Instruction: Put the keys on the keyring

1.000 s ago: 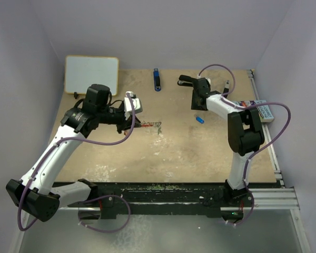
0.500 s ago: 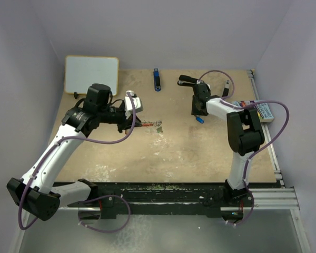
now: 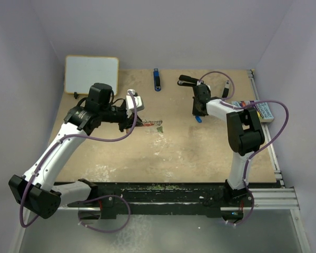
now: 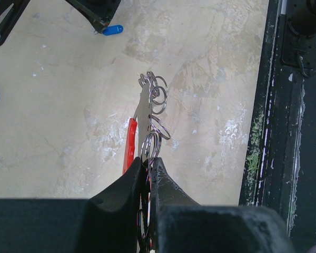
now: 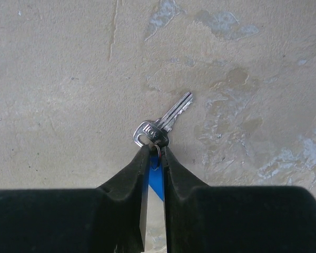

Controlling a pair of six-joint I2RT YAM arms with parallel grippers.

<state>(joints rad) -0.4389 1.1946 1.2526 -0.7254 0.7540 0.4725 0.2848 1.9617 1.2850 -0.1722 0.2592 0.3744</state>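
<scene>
My left gripper (image 4: 149,164) is shut on the silvery rings of the keyring (image 4: 155,100). Its chain of rings sticks out past the fingertips, and the red clip (image 4: 129,145) hangs just left of them. From above, the keyring (image 3: 150,124) is held high over the table's middle left. My right gripper (image 5: 156,150) stands at the back right with its jaws closed on the blue tag (image 5: 155,179) of one silver key (image 5: 166,123). The key lies flat on the table just past the fingertips. In the top view this key (image 3: 198,119) shows under the right gripper (image 3: 198,113). No other keys show.
A whiteboard (image 3: 91,74) lies at the back left. A blue-and-black stick (image 3: 156,79) and a black stapler (image 3: 187,80) sit at the back edge. A printed box (image 3: 263,112) rests at the right rim. The black rail (image 3: 163,192) runs along the near edge.
My right gripper has come down onto the blue-tagged key and its jaws have narrowed onto the tag. The left gripper, still holding the keyring, has barely shifted.
</scene>
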